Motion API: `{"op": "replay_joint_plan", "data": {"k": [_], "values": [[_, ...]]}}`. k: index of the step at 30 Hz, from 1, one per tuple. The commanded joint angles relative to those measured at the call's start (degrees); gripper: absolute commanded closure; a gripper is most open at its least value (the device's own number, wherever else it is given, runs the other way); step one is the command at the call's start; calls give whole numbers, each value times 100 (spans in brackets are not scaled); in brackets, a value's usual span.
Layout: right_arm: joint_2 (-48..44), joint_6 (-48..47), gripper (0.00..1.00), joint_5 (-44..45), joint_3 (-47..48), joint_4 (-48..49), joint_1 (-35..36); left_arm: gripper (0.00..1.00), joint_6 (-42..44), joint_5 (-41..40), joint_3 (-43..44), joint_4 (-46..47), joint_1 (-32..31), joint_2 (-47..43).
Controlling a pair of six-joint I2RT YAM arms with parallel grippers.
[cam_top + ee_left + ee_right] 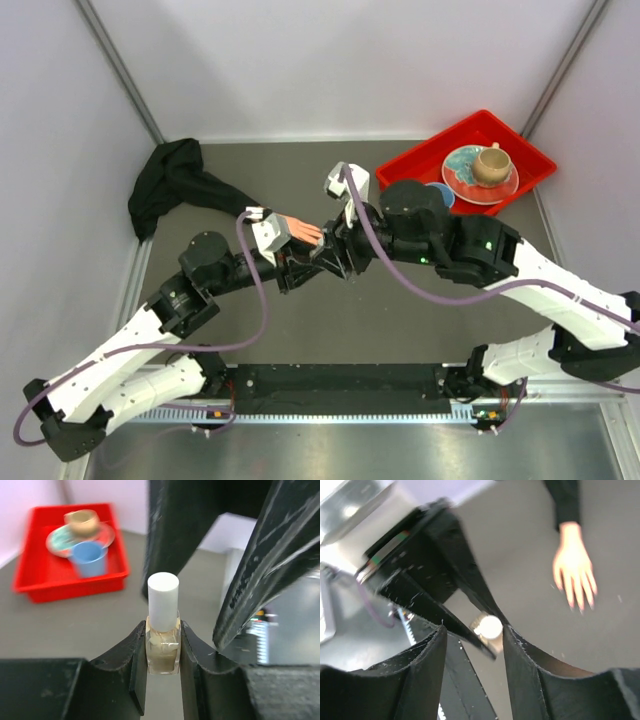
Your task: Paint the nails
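My left gripper (162, 628) is shut on the small tan nail polish bottle (163, 652), which stands upright with its white cap (163, 599) on. My right gripper (473, 630) is open, with its jaws either side of the cap (489, 626); the cap sits close to the right finger. In the top view both grippers (300, 265) (338, 252) meet tip to tip at the table's middle. The pink-beige mannequin hand (300, 232) lies flat just behind them, with its black sleeve (175, 185) running back left. Its dark reddish nails (580, 606) show at the fingertips in the right wrist view.
A red tray (525, 150) at the back right holds a plate (462, 178) with a tan cup (490, 163) and a blue cup (89, 560). Grey walls close in the table on the left, back and right.
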Motion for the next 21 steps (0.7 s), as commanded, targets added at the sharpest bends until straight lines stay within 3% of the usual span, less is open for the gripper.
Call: {"op": "replay_joint_plan", "data": {"k": [1, 4, 5, 8, 21], "values": [[147, 915, 52, 1377, 333, -287, 0, 100, 523, -1333, -262, 332, -22, -118], [358, 1100, 56, 1589, 597, -481, -9, 100, 523, -1509, -297, 376, -22, -162], [402, 1109, 64, 1606, 641, -525, 0, 100, 523, -1535, -332, 385, -22, -180], [578, 1144, 71, 1607, 764, -543, 0, 100, 523, -1562, -393, 438, -22, -224], [1167, 1083, 71, 1475, 1230, -534, -9, 100, 365, -1659, -482, 490, -22, -347]]}}
